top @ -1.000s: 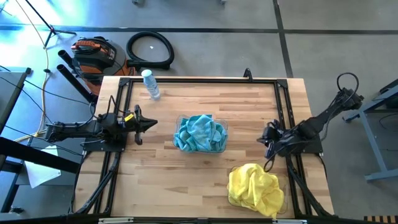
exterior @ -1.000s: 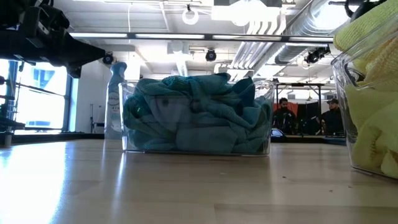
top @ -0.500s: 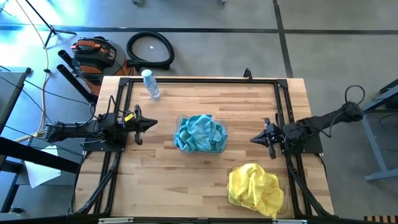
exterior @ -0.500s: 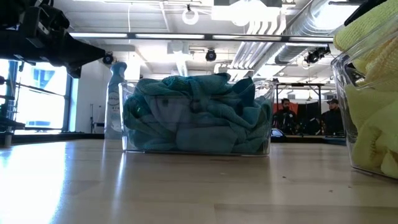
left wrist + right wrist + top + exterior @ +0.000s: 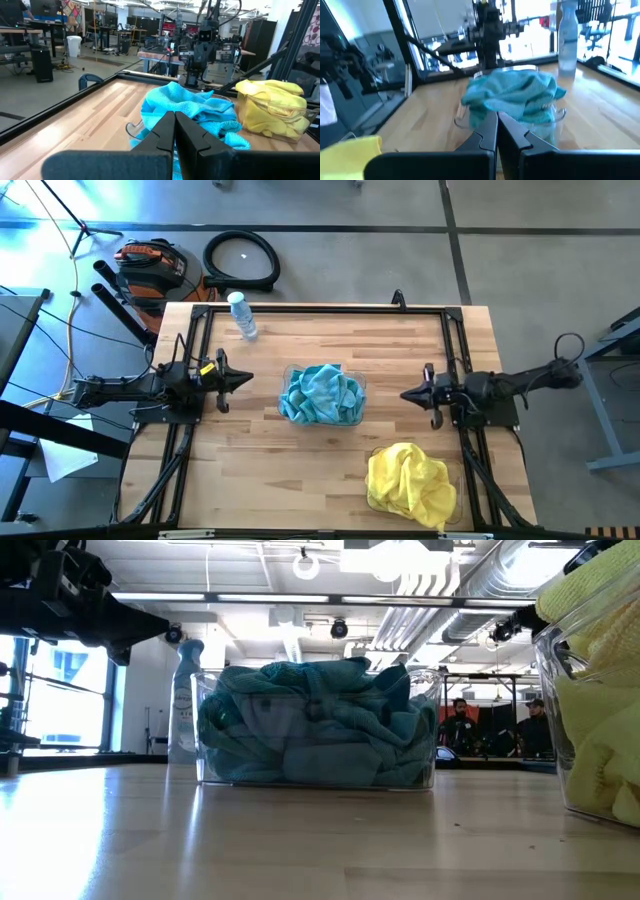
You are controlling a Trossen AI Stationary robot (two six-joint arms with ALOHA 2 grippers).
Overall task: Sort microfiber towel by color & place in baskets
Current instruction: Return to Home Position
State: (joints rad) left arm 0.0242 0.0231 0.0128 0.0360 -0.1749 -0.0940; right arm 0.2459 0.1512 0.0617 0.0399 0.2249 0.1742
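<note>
Teal blue towels fill a clear basket at the table's middle, also in the low view. Yellow towels are heaped in the second clear basket near the table's right near corner, at the low view's right edge. My left gripper hovers shut at the left side, pointing at the teal basket. My right gripper hovers shut at the right side, pointing left toward the teal towels. Neither holds anything.
A clear plastic spray bottle stands near the far left corner. Black frame rails run along the table's edges. Bare wood lies between the baskets and the near edge. People show in the room far behind.
My right gripper has swung up from pointing down near the yellow basket and now lies level, pointing toward the table's left; its arm has straightened out. The left arm and the towels have kept still.
</note>
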